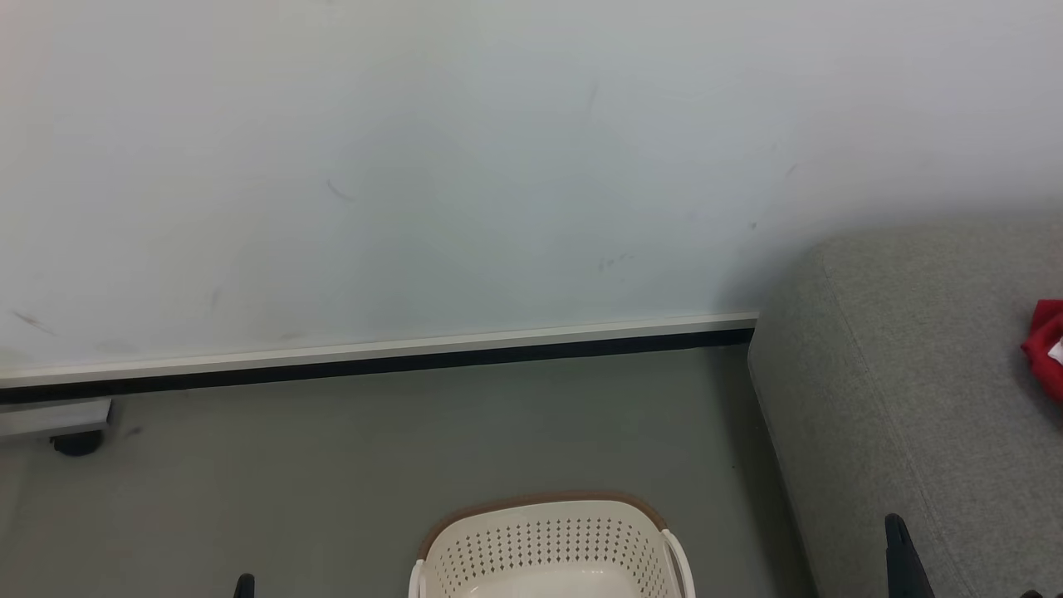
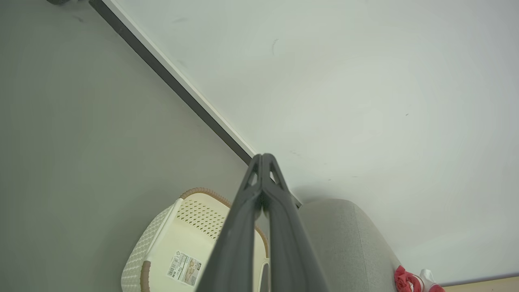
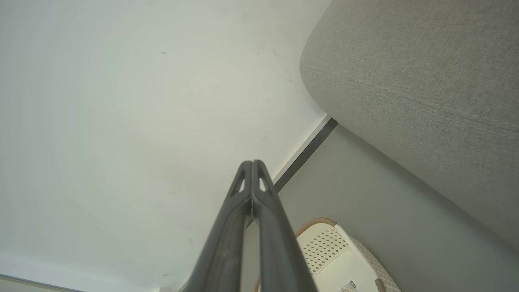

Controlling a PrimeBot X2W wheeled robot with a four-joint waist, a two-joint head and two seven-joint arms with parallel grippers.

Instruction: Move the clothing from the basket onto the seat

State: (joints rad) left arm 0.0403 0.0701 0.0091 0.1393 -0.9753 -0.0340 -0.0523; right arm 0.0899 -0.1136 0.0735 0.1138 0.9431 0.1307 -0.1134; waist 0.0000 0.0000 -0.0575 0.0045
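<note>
Clothing (image 1: pixel 1045 349), a bright red bundle with a bit of white, is lying on the seat (image 1: pixel 913 374) at the right edge of the head view, well apart from the basket (image 1: pixel 548 544). The basket is standing on the grey floor (image 1: pixel 374 465) near the seat's rounded corner, its brown-rimmed end facing the wall (image 1: pixel 498 166). In the left wrist view a paper label (image 2: pixel 184 267) is showing on the basket's pale bottom.

The left gripper (image 2: pixel 263 159) is hanging near the basket, its 2 dark fingers pressing together along their length and gripping nothing. The right gripper (image 3: pixel 252 164) is likewise hanging closed, its 2 fingers meeting at the tips with nothing between them. It is pointing toward the wall, with the seat's side to the right in its own view and the basket low in that view.

A dark skirting strip (image 1: pixel 415 361) is running along the foot of the wall. A black caster (image 1: pixel 76 443) is sitting at the far left under a grey bar (image 1: pixel 54 415).
</note>
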